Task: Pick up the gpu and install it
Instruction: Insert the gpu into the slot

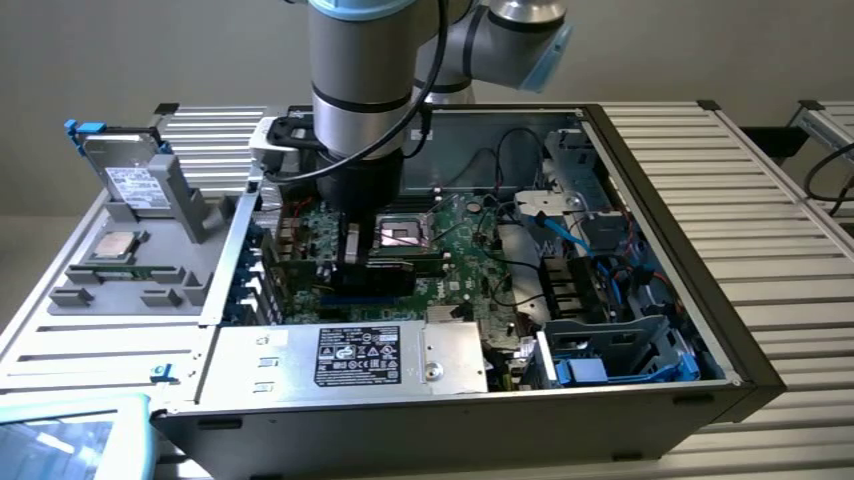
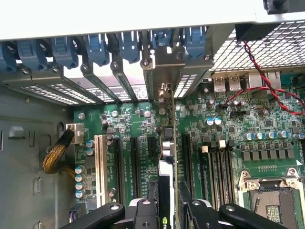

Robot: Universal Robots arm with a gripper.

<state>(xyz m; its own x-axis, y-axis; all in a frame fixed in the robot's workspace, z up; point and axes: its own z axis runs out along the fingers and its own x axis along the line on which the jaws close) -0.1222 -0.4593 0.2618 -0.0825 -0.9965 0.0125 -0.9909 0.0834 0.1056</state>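
Observation:
The gpu (image 2: 167, 143) stands on edge over the green motherboard (image 2: 228, 124), seen edge-on as a thin green card between two black expansion slots. Its silver bracket end reaches the row of rear slot openings. My gripper (image 2: 169, 214) is shut on the gpu, one black finger on each side of its dark fan block. From the exterior view, my gripper (image 1: 354, 250) hangs down inside the open computer case, with the gpu (image 1: 387, 268) low against the motherboard (image 1: 454, 240). I cannot tell whether the card's edge sits in a slot.
Blue slot latches (image 2: 95, 47) line the case's rear wall. Red and black wires (image 2: 257, 90) loop near the CPU socket (image 2: 271, 191). A labelled power supply (image 1: 360, 355) sits along the case's near edge in the exterior view. A silver drive (image 1: 134, 185) stands on the tray at the exterior view's left.

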